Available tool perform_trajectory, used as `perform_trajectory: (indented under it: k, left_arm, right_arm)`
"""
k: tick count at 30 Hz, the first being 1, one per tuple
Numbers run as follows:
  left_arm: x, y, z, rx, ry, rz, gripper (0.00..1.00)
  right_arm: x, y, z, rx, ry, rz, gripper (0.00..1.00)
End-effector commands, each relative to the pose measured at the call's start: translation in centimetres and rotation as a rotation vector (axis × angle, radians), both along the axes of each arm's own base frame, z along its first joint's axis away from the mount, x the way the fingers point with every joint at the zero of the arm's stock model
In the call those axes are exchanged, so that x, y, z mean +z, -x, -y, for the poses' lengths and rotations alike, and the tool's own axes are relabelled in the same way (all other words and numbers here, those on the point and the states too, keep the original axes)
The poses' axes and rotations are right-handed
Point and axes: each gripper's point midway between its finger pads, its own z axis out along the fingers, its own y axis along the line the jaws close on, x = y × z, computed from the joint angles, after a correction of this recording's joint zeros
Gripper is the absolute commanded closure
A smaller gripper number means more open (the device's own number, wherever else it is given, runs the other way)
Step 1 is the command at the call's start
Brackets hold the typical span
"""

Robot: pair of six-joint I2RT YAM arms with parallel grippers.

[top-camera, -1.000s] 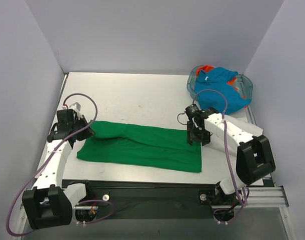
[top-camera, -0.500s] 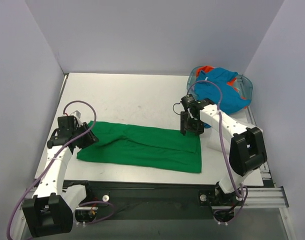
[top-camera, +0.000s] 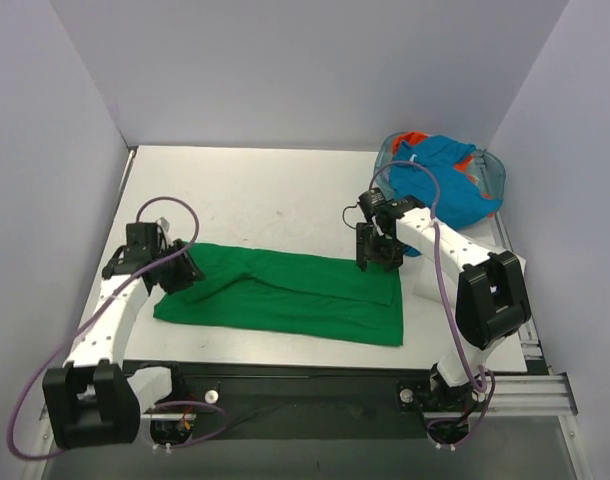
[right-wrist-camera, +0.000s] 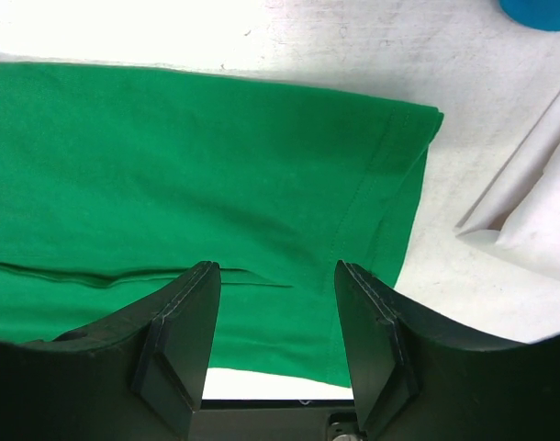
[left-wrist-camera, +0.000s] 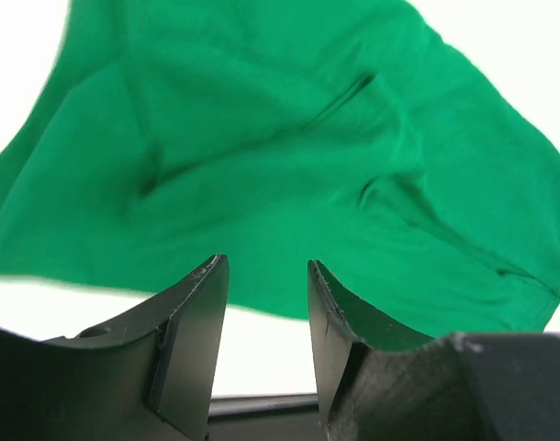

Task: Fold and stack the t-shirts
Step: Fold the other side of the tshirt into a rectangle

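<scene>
Across the near half of the table, the green t-shirt lies folded into a long, flat band. Left gripper: poised at the shirt's rumpled left end, jaws apart, nothing between them. Right gripper: above the shirt's far right corner, jaws likewise apart and empty. At far right, the turquoise t-shirt is heaped over the orange-red t-shirt in a translucent tub.
</scene>
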Motion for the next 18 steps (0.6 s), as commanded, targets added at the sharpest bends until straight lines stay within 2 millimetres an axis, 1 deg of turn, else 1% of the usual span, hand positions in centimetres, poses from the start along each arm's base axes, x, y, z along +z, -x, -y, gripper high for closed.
perform_trajectory:
  k: [1,2,4,5,7,9,10,13,14,15,16,18]
  left_arm:
    - [3.4,-6.7,1.7,-0.059,0.004,0.197,0.5]
    - [2.4,-7.6,1.9,-0.065,0.005,0.167,0.5]
    - [3.2,-9.6,4.4,-0.138,0.013,0.209,0.49]
    - [2.2,-10.3,5.1,-0.153,0.016,0.181,0.49]
    - [1.8,-11.1,6.0,-0.163,0.018,0.162,0.48]
    - [0.9,-11.9,6.4,-0.158,0.022,0.141,0.48]
    - [0.2,-12.1,6.9,-0.166,0.025,0.124,0.47]
    - [-0.6,-12.4,7.5,-0.178,0.033,0.11,0.47]
    - [-1.4,-12.4,7.8,-0.187,0.031,0.088,0.47]
    - [-1.5,-12.4,7.8,-0.188,0.028,0.075,0.48]
    - [-2.2,-12.3,7.7,-0.183,0.015,0.054,0.47]
    - [-2.5,-12.1,7.6,-0.182,0.004,0.03,0.48]
  right_arm:
    - [0.2,0.2,-0.4,0.018,-0.005,-0.021,0.47]
    - [0.2,0.1,-0.4,0.018,-0.006,-0.022,0.47]
    - [0.1,0.0,-0.5,0.02,-0.006,-0.024,0.47]
    - [0.0,0.0,-0.4,0.022,-0.002,-0.028,0.47]
    - [0.1,-0.2,-0.5,0.027,-0.003,-0.024,0.47]
    - [0.1,-0.3,-0.5,0.03,-0.002,-0.022,0.47]
    - [0.1,-0.3,-0.6,0.034,-0.002,-0.022,0.47]
    - [0.0,-0.6,-0.6,0.039,0.0,-0.024,0.47]
    - [-0.1,-0.6,-0.6,0.04,0.003,-0.027,0.47]
    - [0.0,-0.6,-1.1,0.048,-0.022,-0.035,0.47]
    - [0.1,-0.7,-1.2,0.051,-0.025,-0.033,0.47]
    - [0.0,-0.8,-1.3,0.049,-0.028,-0.034,0.47]
